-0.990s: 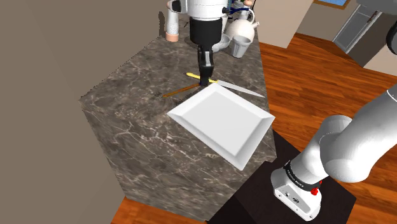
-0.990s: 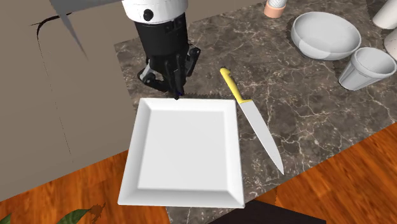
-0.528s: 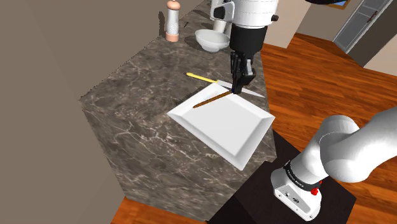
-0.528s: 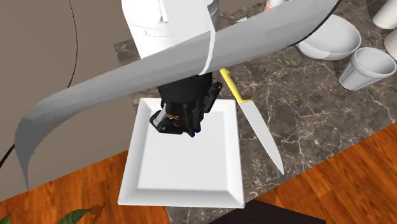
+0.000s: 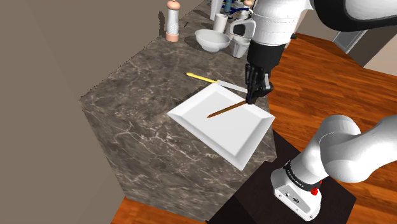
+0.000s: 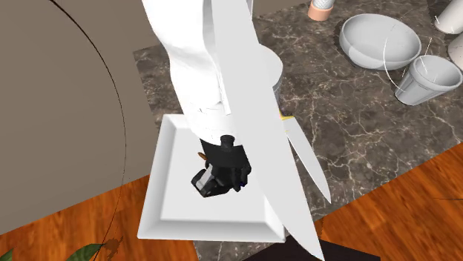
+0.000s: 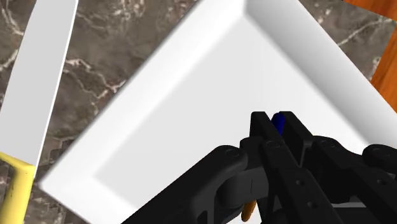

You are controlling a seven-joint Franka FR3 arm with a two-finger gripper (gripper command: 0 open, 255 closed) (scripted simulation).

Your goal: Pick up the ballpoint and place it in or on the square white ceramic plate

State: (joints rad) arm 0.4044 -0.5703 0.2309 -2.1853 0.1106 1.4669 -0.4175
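A square white plate (image 5: 224, 132) lies at the near corner of the marble counter (image 5: 137, 95). My black gripper (image 5: 256, 95) hovers over the inside of the plate, shut on one end of a thin brown ballpoint (image 5: 224, 110). The pen slants out low over the plate's middle; I cannot tell whether it touches. In the wrist view the gripper (image 7: 275, 125) clasps the ballpoint, whose blue tip (image 7: 277, 119) pokes out above the plate (image 7: 191, 108). In the second exterior view the arm hides part of the plate (image 6: 172, 194).
A yellow-handled knife (image 5: 207, 79) lies on the counter just beyond the plate, its blade (image 7: 38, 83) close to the rim. A bowl (image 5: 212, 39), a cup (image 6: 430, 78) and a grinder (image 5: 173, 20) stand at the counter's far end. Wooden floor surrounds the counter.
The gripper has carried the ballpoint from the counter beside the knife toward the shoulder view's right, so that it now hangs over the plate. Plate and knife have stayed put.
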